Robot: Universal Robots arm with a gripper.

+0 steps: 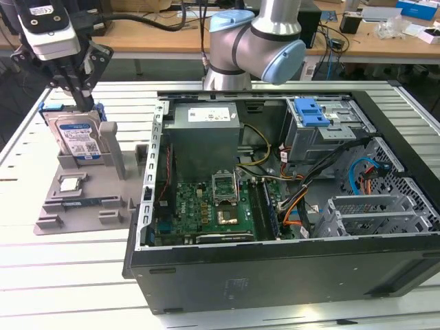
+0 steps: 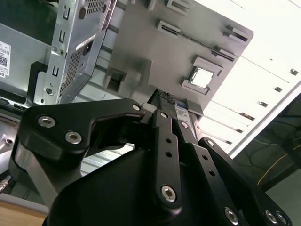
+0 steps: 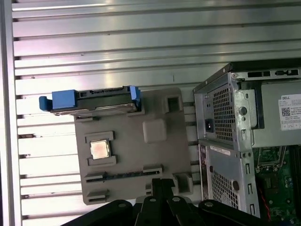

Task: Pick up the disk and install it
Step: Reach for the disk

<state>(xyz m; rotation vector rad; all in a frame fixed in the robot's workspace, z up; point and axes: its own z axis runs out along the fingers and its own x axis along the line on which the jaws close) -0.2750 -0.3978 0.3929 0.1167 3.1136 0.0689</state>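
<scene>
- Broadly, the worktop (image 1: pixel 69 275) is a pale metal surface of long parallel slats, and it carries everything the task involves.
- Behind its far edge in the exterior view runs a row of wooden desks (image 1: pixel 158 34) with black cables and small boxes on them.
- The robot arm (image 1: pixel 254 34), silver with pale blue joint caps, rises at that far edge behind the computer case (image 1: pixel 275 275).
- The black case lies on its side with its open face up, filling the worktop from the middle to the edge on the exterior view's right.
- Inside it are a green motherboard (image 1: pixel 206 206), a grey power supply (image 1: pixel 203 134) and a grey drive cage (image 1: pixel 323 127) with a blue latch.
- A grey fixture tray (image 1: pixel 82 206) lies flat near the worktop's edge on the exterior view's left, just beside the case wall.
- The disk (image 1: pixel 77 137) stands on edge in a slot at the tray's far end, with its blue-and-white label facing the near edge and its blue bracket showing at the sides.
- A small square CPU chip (image 1: pixel 71 183) sits in a recess of the tray, nearer the worktop's front edge than the disk.
- The claw (image 1: pixel 82 100) hangs above the tray close over the disk's upper edge. I cannot tell whether it touches.
- In both wrist views its black fingers (image 3: pixel 155 190) lie drawn close together with nothing between them.
</scene>
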